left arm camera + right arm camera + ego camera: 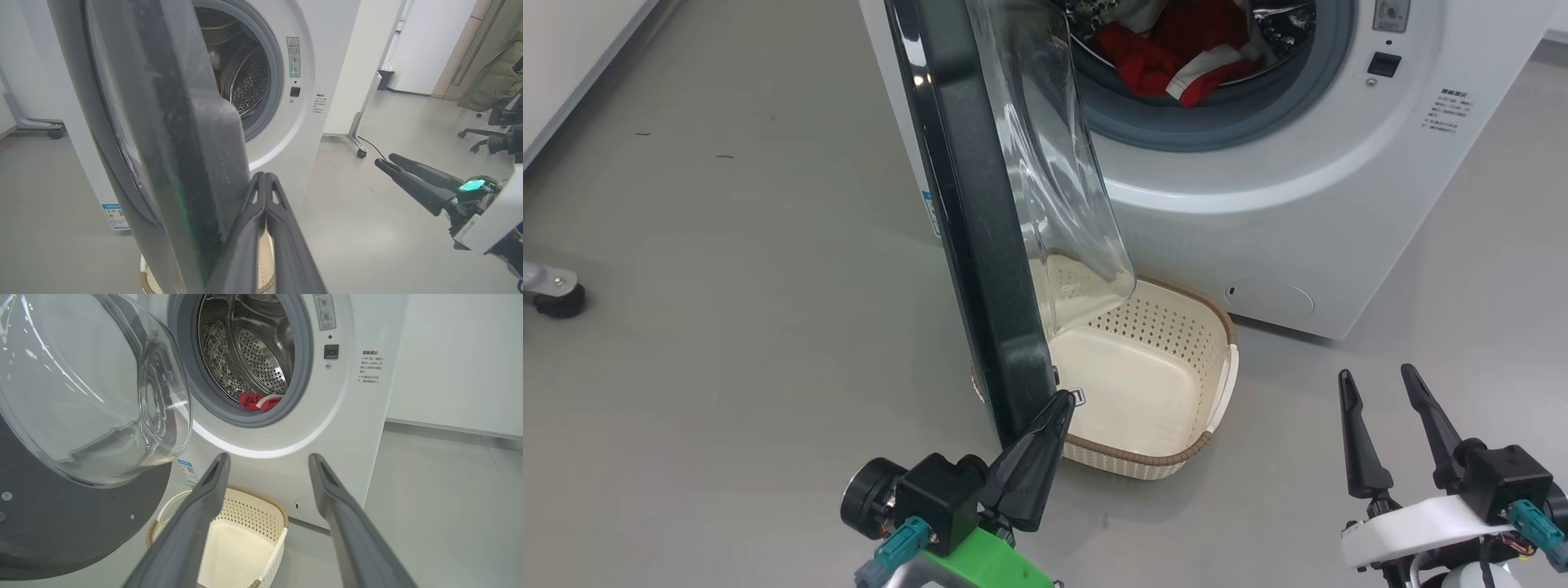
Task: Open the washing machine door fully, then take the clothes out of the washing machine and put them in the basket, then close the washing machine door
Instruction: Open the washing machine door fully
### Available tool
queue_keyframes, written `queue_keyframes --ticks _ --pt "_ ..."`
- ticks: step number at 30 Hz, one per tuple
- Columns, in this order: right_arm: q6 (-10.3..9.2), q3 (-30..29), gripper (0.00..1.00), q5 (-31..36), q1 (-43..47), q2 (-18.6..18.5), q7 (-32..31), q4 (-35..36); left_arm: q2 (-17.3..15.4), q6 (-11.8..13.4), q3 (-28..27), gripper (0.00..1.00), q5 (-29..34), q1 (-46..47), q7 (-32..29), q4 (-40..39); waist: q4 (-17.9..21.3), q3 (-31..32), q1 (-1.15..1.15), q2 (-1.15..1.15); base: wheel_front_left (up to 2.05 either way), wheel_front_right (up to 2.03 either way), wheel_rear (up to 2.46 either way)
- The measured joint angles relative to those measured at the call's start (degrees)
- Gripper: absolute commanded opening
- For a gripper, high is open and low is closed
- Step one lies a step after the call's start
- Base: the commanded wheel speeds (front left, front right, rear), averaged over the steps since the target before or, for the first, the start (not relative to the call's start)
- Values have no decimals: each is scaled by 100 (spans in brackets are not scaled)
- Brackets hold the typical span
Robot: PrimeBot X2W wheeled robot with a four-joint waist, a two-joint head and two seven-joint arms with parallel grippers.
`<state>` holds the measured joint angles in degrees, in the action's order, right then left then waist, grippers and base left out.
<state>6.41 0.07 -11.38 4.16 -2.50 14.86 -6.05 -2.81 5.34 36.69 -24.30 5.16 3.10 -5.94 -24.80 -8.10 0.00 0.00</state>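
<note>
The white washing machine (1298, 204) stands at the top right with its door (980, 245) swung out edge-on, black rim and clear glass bowl toward me. Red and white clothes (1168, 57) lie in the steel drum, also seen low in the opening as clothes (259, 402). The cream basket (1168, 461) sits on the floor under the door, with nothing in it. My left gripper (1060, 402) is shut, its tips against the lower edge of the door (175, 134). My right gripper (1376, 376) hangs open at the lower right, apart from everything; its fingers (204, 506) frame the basket (261, 496).
Grey floor spreads to the left and right of the machine. A caster foot (556, 298) stands at the far left. A wheeled stand (357, 139) and office chairs (490, 122) are beyond the machine's right side, with a white wall behind.
</note>
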Motion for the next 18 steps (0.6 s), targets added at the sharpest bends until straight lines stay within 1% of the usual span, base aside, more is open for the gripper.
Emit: queue_keyframes --ticks 8,18 --pt "2 -74 100 0 115 10 0 9 8 41 -73 0 0 -79 64 -30 -170 -14 0 0 0 0 0" --pt "2 -143 100 1 115 13 0 12 9 73 -176 0 1 -158 242 -41 -485 -50 0 0 0 0 0"
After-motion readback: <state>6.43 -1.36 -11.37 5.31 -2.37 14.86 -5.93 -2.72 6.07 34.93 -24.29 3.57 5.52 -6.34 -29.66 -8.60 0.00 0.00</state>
